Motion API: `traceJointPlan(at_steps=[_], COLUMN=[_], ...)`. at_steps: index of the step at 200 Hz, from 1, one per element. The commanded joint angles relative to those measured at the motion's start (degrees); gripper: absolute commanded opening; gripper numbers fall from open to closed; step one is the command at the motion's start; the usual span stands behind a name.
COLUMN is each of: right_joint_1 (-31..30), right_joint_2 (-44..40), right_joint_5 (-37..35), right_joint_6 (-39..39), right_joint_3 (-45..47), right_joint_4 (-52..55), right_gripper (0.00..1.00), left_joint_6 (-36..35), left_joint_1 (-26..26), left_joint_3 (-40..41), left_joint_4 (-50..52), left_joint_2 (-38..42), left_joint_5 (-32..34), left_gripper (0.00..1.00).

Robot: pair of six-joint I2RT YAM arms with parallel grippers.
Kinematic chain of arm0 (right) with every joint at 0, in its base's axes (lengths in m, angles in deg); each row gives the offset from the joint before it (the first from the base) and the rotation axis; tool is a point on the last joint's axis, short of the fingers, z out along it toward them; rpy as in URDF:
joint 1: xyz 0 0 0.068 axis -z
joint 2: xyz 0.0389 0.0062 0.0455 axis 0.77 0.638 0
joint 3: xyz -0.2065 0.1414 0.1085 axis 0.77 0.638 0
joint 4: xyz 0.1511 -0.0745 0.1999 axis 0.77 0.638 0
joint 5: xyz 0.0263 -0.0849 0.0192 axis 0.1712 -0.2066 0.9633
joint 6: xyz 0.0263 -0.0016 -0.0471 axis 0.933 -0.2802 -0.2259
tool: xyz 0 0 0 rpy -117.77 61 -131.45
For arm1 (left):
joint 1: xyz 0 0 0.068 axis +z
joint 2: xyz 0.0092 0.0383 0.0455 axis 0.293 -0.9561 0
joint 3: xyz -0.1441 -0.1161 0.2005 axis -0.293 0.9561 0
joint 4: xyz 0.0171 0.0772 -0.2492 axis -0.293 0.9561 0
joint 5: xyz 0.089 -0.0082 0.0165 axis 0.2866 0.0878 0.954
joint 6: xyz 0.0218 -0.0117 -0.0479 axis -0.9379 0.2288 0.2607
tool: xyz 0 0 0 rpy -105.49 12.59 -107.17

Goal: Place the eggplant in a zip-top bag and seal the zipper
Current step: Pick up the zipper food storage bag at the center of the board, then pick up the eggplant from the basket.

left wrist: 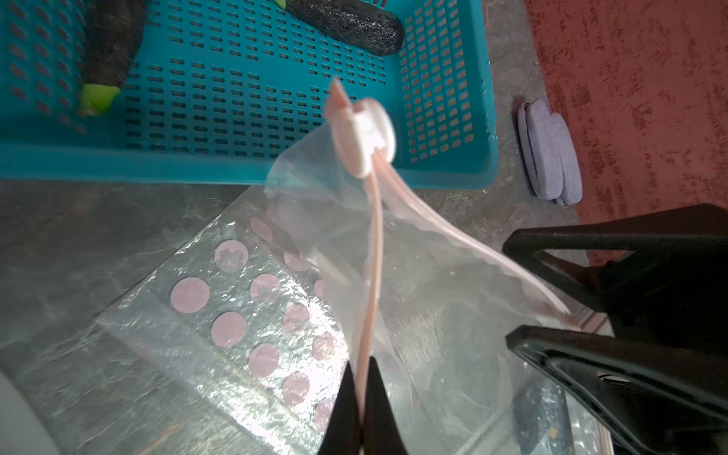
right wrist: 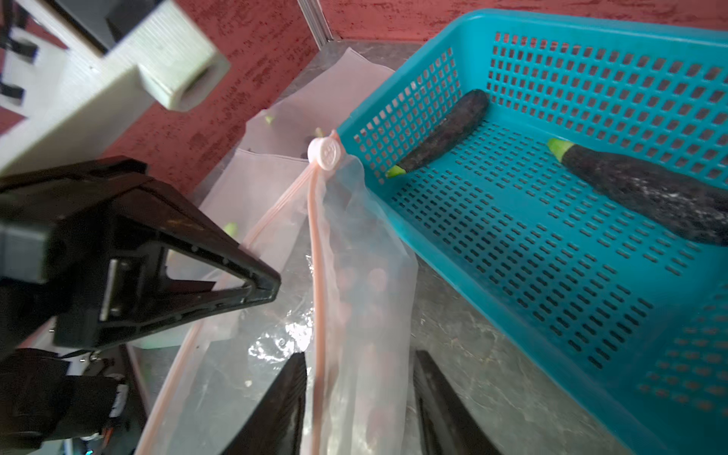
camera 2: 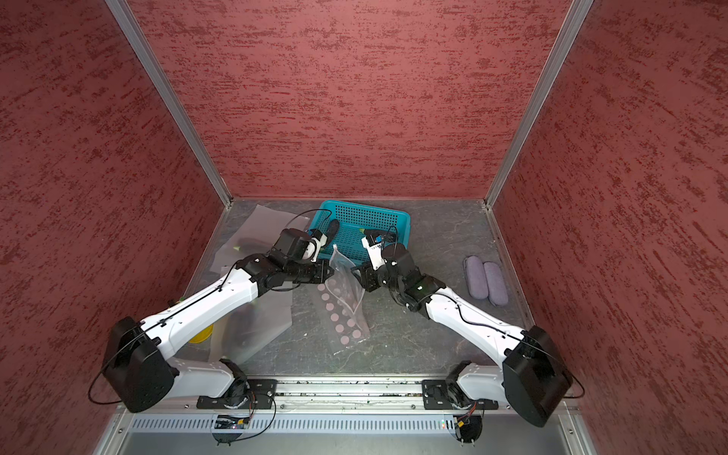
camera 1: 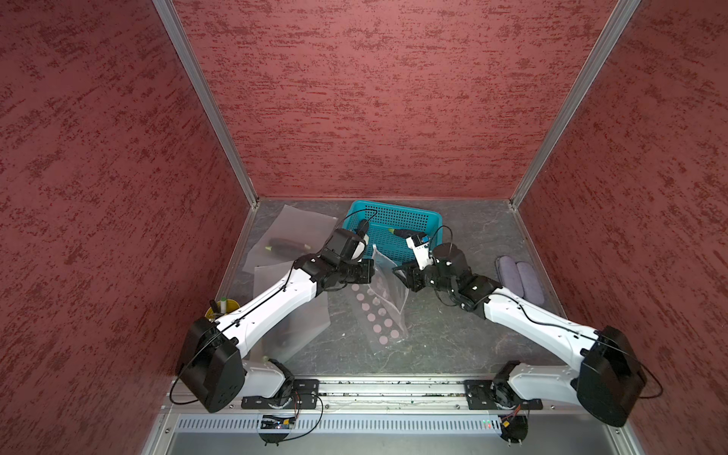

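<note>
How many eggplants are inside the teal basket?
2. The first eggplant lies along the wall of the teal basket nearer the left arm; the second eggplant lies on the basket's floor, apart from it. One basket corner is unseen and may hide more.

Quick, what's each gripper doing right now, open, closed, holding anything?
Left gripper: closed, pinching the zip-top bag by its zipper edge.
Right gripper: open, holding nothing.

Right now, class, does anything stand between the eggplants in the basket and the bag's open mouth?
Yes: the basket's near wall. Both eggplants lie inside the basket; the bag is held just outside that wall, one zipper strip pinched by the left tool.
</note>
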Motion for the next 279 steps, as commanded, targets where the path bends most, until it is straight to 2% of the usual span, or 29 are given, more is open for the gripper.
traceJointPlan(at_steps=[1, 51, 77, 104, 140, 209, 279], right_joint_1=[2.65, 9.50, 13.29, 14.78, 16.43, 19.87, 20.61], right_joint_2=[0.15, 6.32, 12.10, 19.83, 30.92, 45.82, 55.42], right_joint_5=[3.27, 3.52, 3.00, 0.95, -2.55, -5.77, -8.20], right_joint_6=[-3.14, -12.24, -19.82, -29.03, -37.26, -43.76, -44.38], right_joint_3=[-3.15, -8.49, -12.68, -19.74, -30.67, -46.41, -54.64], right_joint_4=[1.00, 4.48, 6.97, 11.37, 17.69, 27.19, 30.10], right_gripper=[0.53, 0.68, 0.71, 0.73, 0.73, 0.74, 0.77], left_joint_6=[-5.01, -6.91, -7.45, -7.30, -7.55, -6.86, -4.75], left_joint_1=[-0.65, -1.23, -1.54, -2.18, -3.18, -3.08, -1.58], left_joint_3=[-2.56, -1.63, -0.53, 0.40, 0.40, 1.17, 3.77], left_joint_4=[7.68, 6.81, 4.46, 1.72, 1.44, 0.46, -1.89], left_joint_2=[-0.07, -0.24, -0.04, -0.55, -1.38, -1.72, -1.45], left_joint_5=[4.09, 4.93, 4.60, 3.30, 3.19, 2.76, 1.90], left_gripper=[0.00, 0.00, 0.00, 0.00, 0.00, 0.00, 0.00])
